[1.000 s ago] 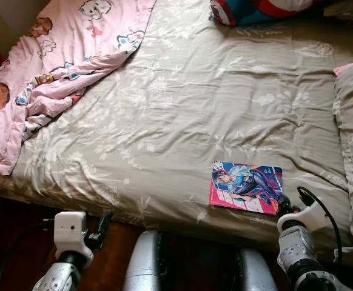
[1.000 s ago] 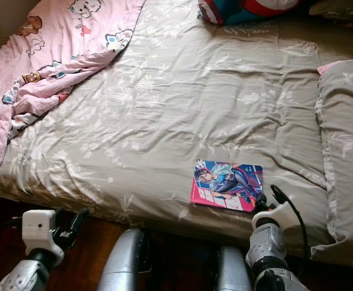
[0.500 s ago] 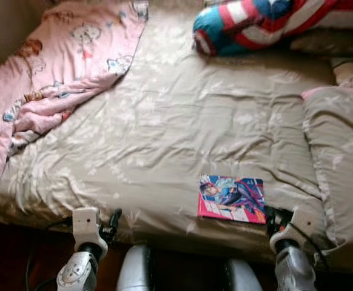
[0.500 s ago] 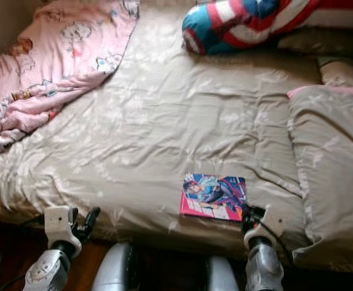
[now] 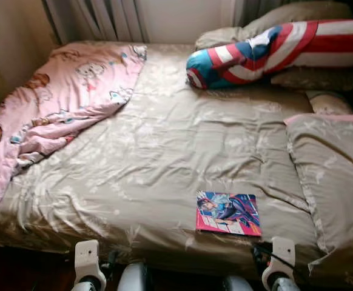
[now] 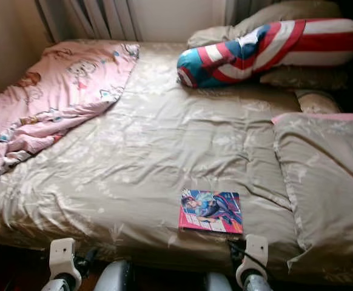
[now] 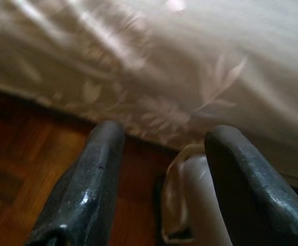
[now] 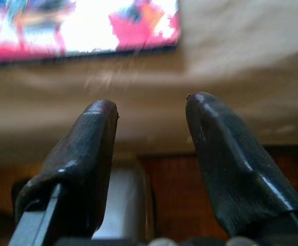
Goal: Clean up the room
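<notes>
I saw a crumpled pink cartoon-print blanket [image 5: 55, 97] on the bed's left side, a red, white and blue striped bolster [image 5: 273, 51] by the headboard, and a beige pillow [image 5: 334, 176] on the right. The thin pink-edged comic book [image 5: 228, 213] lay flat near the beige floral sheet's [image 5: 164, 157] front edge. Left gripper [image 7: 162, 154] and right gripper [image 8: 149, 120] hung above that edge, fingers apart, empty.

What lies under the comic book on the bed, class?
The comic book lies flat on the beige leaf-patterned bedspread, near the bed's front edge. Whatever is beneath the bedspread is covered.
</notes>
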Controlling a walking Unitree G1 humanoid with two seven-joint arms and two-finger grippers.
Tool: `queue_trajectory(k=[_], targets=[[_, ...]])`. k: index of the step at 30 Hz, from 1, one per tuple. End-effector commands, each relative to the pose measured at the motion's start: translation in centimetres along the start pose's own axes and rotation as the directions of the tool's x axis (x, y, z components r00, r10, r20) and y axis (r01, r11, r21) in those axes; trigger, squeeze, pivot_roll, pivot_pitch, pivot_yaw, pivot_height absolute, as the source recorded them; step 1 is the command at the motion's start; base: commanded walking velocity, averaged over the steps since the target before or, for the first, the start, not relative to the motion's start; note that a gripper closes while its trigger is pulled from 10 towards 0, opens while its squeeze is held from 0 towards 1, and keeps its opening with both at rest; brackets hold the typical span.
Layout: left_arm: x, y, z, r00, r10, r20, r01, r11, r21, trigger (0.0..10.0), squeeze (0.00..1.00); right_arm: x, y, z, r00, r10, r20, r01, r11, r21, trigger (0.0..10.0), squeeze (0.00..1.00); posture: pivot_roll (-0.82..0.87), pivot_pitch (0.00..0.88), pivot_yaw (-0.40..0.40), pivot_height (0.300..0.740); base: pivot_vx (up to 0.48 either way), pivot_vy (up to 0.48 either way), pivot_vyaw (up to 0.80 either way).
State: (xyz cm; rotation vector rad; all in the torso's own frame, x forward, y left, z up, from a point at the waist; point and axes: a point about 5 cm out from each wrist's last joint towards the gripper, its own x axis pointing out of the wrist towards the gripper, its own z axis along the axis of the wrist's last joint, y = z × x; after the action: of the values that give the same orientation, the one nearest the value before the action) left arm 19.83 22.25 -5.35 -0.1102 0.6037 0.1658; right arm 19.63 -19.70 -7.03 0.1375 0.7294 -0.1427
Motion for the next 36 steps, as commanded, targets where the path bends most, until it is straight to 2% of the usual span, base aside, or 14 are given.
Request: queue_trajectory(k=[1, 5, 9, 12, 18, 25, 30, 36], targets=[[0.1, 0.4, -0.2, 1.000, 0.016, -0.017, -0.016, 1.000, 0.017, 10.0, 0.00, -0.2, -0.1, -1.0, 0.998, -0.007, -0.056, 0.005, 1.000, -0.026, 10.0, 0.00, -0.04, 0.020, 0.024, 0.702, 0.000, 0.000, 0.00], [0.1, 0.3, -0.9, 0.997, 0.010, -0.072, -0.008, 1.000, 0.029, 10.0, 0.00, -0.6, -0.3, -2.0, 0.994, -0.033, -0.104, 0.031, 0.999, -0.015, 10.0, 0.00, -0.04, 0.002, 0.027, 0.722, 0.000, 0.000, 0.00], [-0.1, -0.1, -1.9, 0.991, -0.008, -0.136, 0.022, 0.995, 0.100, 10.0, 0.00, -0.7, -0.1, -2.6, 0.992, -0.030, -0.122, 0.028, 0.999, -0.021, 10.0, 0.00, -0.05, 0.000, 0.033, 0.740, 0.000, 0.000, 0.00], [-0.2, -0.6, -2.6, 0.983, -0.028, -0.180, 0.049, 0.992, 0.114, 10.0, 0.00, -0.9, 0.0, -3.0, 0.990, -0.028, -0.135, 0.026, 0.999, -0.019, 10.0, 0.00, -0.05, 0.000, 0.036, 0.740, 0.000, 0.000, 0.00], [0.0, -1.4, -2.7, 0.980, -0.049, -0.194, 0.074, 0.989, 0.125, 10.0, 0.00, -1.1, 0.2, -3.7, 0.984, -0.019, -0.178, 0.014, 0.999, -0.028, 10.0, 0.00, -0.05, 0.004, 0.029, 0.740, 0.000, 0.000, 0.00], [-0.1, -1.2, -3.0, 0.975, -0.040, -0.218, 0.070, 0.989, 0.131, 10.0, 0.00, -1.1, 0.5, -3.8, 0.982, -0.008, -0.188, 0.003, 1.000, -0.028, 10.0, 0.00, -0.05, 0.022, 0.032, 0.740, 0.000, 0.000, 0.00], [-0.2, -0.7, -3.1, 0.974, -0.024, -0.226, 0.054, 0.990, 0.127, 10.0, 0.00, -1.2, -0.1, -4.1, 0.977, -0.013, -0.211, 0.005, 0.999, -0.037, 10.0, 0.00, -0.06, 0.036, 0.029, 0.740, 0.000, 0.000, 0.00], [-0.6, -0.1, -3.7, 0.967, -0.004, -0.254, 0.036, 0.992, 0.120, 10.0, 0.00, -1.6, -1.7, -4.4, 0.972, -0.033, -0.233, 0.024, 0.999, -0.043, 10.0, 0.00, -0.06, 0.045, 0.024, 0.740, 0.000, 0.000, 0.00]])
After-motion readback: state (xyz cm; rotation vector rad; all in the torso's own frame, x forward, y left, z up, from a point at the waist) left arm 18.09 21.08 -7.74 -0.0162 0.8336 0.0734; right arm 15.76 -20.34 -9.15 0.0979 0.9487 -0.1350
